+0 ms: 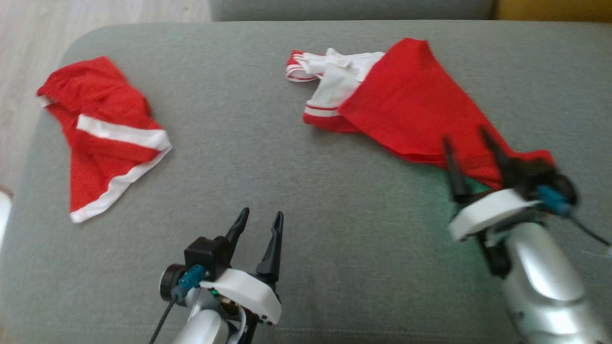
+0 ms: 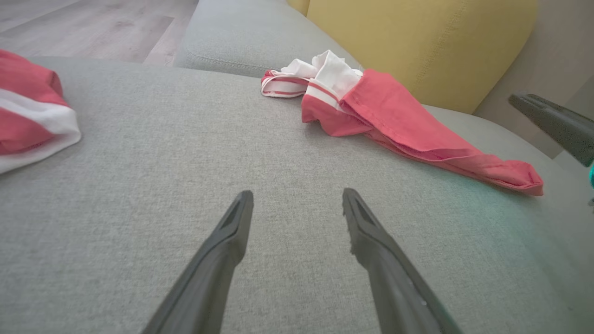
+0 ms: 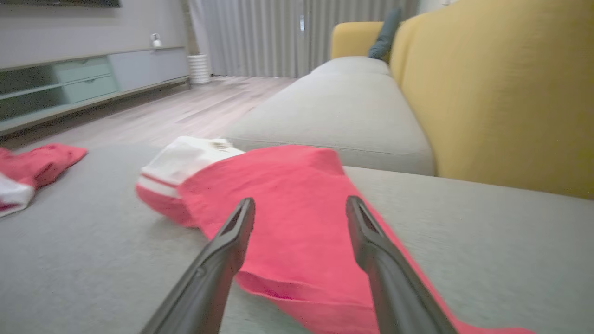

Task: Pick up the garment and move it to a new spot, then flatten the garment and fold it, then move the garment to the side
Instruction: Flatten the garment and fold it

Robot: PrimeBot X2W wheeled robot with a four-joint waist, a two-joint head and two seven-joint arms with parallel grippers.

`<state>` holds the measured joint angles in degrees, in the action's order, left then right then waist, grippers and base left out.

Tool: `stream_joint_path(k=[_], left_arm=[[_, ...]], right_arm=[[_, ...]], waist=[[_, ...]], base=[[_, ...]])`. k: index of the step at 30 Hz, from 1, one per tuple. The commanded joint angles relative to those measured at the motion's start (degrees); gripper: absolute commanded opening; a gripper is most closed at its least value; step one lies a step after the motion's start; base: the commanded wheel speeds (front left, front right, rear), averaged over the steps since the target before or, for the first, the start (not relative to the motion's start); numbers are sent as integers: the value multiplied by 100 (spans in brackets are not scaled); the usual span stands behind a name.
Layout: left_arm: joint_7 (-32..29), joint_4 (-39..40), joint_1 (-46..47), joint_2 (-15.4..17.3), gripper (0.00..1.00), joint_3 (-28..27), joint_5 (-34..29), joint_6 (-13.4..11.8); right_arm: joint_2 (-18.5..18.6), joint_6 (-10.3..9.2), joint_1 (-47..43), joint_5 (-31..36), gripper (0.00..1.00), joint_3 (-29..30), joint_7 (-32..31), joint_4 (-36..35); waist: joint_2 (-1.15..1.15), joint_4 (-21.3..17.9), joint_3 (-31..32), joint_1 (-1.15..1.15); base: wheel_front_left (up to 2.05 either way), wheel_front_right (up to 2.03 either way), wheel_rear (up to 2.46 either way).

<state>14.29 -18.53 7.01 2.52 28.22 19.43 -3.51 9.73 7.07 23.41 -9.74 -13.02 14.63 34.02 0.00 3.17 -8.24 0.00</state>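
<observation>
Right tool (image 1: 465,136): fingers spread wide, pinching nothing. They sit low over the narrow tail of the shirt, with red cloth lying under and ahead of the tips.
Left tool (image 1: 262,213): also spread wide and empty, over bare grey cushion. It looks parked there to keep out of the other arm's way.
Shirt (image 1: 411,100): red with white striped trim, on the sofa seat (image 1: 287,167). It runs forward from the right tool in a long bunched wedge. It lies ahead and to the right of the left tool, well apart from it.
Shape of shirt: not flat. The red body is folded over itself and the white part is crumpled at the far end, away from the right tool.
Shorts (image 1: 105,129): red with white bands, far off to the left of the left tool, clear of the shirt.
Backrest (image 3: 501,93): yellow, beyond the right tool and to its right.
Stage, as I judge it: the shirt is set down and flattening comes next.
Why both are spread: probably so each can take a corner and pull the cloth out.
</observation>
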Motion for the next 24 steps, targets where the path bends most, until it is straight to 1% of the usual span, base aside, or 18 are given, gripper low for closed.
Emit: stream_joint_path(k=[1,2,3,6,10,16,24], left_arm=[[71,170,119,36,100,-118,45,1],[71,174,126,36,100,-97,62,-4],[71,174,126,36,100,-97,62,-4],[71,196,159,36,100,-38,111,-27],[71,235,200,36,100,25,176,-55],[71,311,244,36,100,108,289,-105],[71,390,364,36,100,197,386,-152]], right_arm=[[-52,42,345,80,100,-301,9,-122],[-70,42,440,148,100,-454,-36,-60],[-70,42,440,148,100,-454,-36,-60],[-124,42,756,347,100,-732,-176,203],[-148,42,1156,703,100,-837,-249,624],[-231,42,1488,1313,100,-594,-301,1181],[-350,42,1627,2123,100,-46,-240,1544]], waist=[[0,175,-31,0],[0,252,-51,0],[0,252,-51,0],[0,509,-155,0],[0,806,-317,0],[0,1067,-525,0],[0,1119,-719,0]], base=[[0,0,0],[0,0,0],[0,0,0],[0,0,0],[0,0,0],[0,0,0],[0,0,0]])
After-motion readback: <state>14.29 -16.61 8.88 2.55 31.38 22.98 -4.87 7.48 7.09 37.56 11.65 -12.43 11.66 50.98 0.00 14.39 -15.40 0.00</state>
